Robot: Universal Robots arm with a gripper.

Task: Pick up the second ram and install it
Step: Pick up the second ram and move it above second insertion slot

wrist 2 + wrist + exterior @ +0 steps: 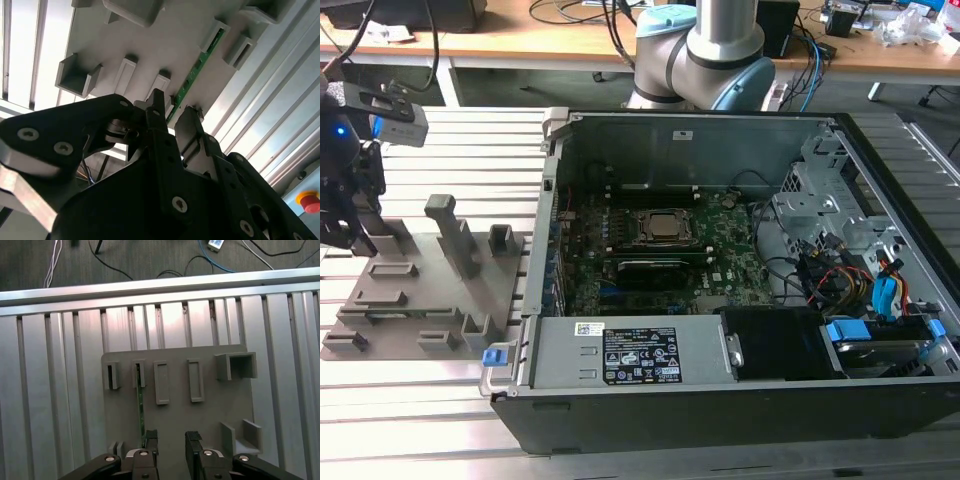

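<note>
Dark and low, the gripper (pixel 171 436) hangs over the gray fixture block (pixel 205 410), its two fingers (pixel 192 441) parted with a plain gap between them and nothing clamped. In the first wrist view we see the second ram (pixel 140 405) standing on edge in the fixture, a thin green line running from a slotted post toward the gripper; its near end reaches the tip of one finger, beside the gap rather than centred in it. In the second wrist view the ram (pixel 194 77) crosses the fixture (pixel 150 50) on a slant and its near end disappears at the fingertips of the gripper (pixel 173 109); we cannot tell whether metal touches board. In the exterior view the gripper (pixel 350 232) sits at the exterior view's left over the fixture (pixel 430 300) on the slatted aluminium table (pixel 420 410), well apart from the open computer case (pixel 650 350) and its motherboard (pixel 725 240).
</note>
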